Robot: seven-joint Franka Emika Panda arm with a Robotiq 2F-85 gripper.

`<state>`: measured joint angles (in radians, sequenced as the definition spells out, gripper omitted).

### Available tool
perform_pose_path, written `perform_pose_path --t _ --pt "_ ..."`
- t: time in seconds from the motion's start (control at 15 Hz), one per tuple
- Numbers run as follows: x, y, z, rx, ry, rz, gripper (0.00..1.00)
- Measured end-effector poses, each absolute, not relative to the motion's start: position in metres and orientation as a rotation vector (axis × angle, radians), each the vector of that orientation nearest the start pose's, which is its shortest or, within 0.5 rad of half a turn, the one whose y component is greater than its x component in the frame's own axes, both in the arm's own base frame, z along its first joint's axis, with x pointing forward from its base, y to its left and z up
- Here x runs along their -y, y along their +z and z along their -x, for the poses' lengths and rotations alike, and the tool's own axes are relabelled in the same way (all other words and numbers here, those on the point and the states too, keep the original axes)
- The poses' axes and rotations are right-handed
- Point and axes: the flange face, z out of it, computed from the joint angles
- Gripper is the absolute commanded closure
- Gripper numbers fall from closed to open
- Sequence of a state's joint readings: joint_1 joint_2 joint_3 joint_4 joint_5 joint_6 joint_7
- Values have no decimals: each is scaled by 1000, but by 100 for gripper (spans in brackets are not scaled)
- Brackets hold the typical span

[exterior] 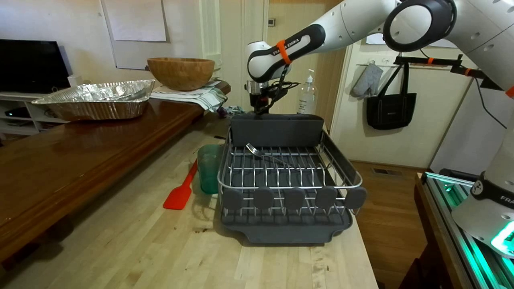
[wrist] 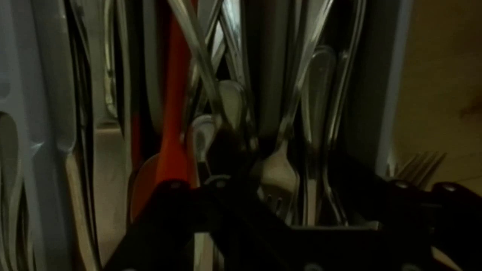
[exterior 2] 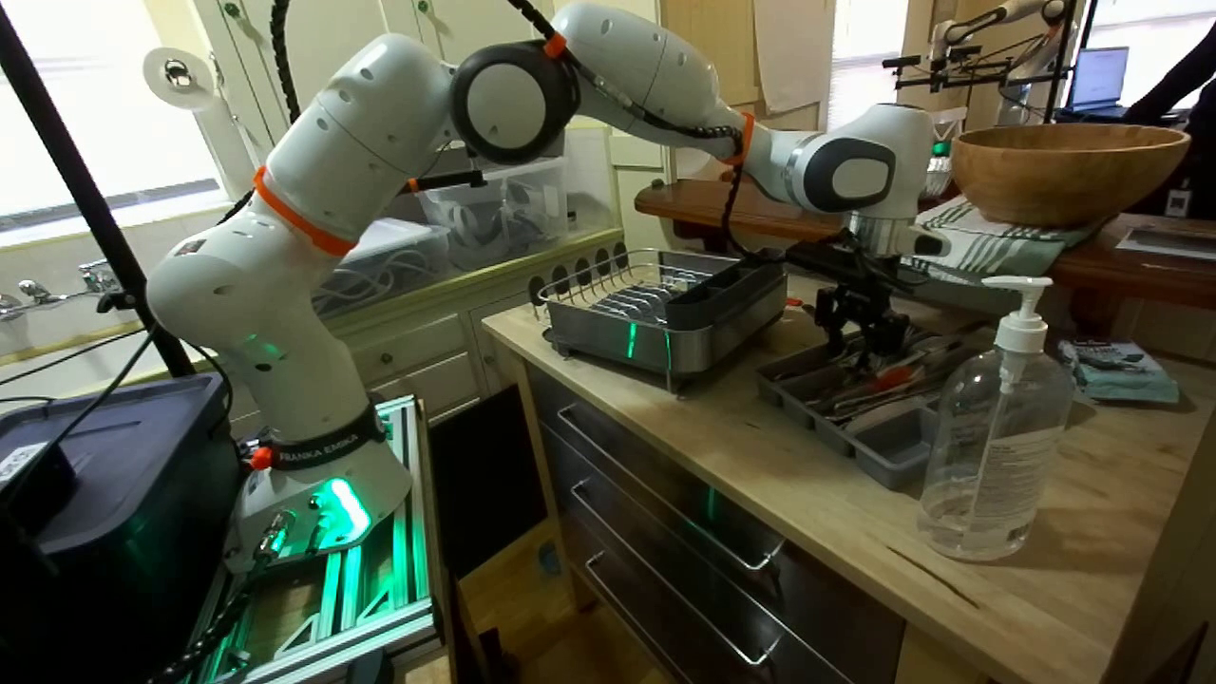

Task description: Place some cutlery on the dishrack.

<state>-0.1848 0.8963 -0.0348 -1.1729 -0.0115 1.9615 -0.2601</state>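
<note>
Where fingers point(wrist: 171, 220) loom, cutlery point(wrist: 280, 171) dim, part-hidden

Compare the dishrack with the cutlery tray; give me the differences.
The dishrack is taller and wire-gridded inside; the cutlery tray is low and divided. Only one fork shows in the dishrack, while the cutlery tray holds many pieces of cutlery. Both are grey and rest on the wooden counter.

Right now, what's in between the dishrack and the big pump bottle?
A grey tray with cutlery in it stands between the dishrack and the pump bottle, and the tool is over it. That shows in an exterior view.
</note>
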Motion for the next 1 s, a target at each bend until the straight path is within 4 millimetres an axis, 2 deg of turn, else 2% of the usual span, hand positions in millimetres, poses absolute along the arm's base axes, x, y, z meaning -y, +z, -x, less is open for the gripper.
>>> perform_pose_path --t 0.2,0.47,0.67,0.8,1.0 --pt "154 244 -736 97 190 3140 98" --pt "148 246 -737 128 196 3112 99" --pt "153 249 -736 145 185 3105 100" --pt "158 260 -736 142 159 3111 100" --pt "167 288 -737 147 88 3126 100"
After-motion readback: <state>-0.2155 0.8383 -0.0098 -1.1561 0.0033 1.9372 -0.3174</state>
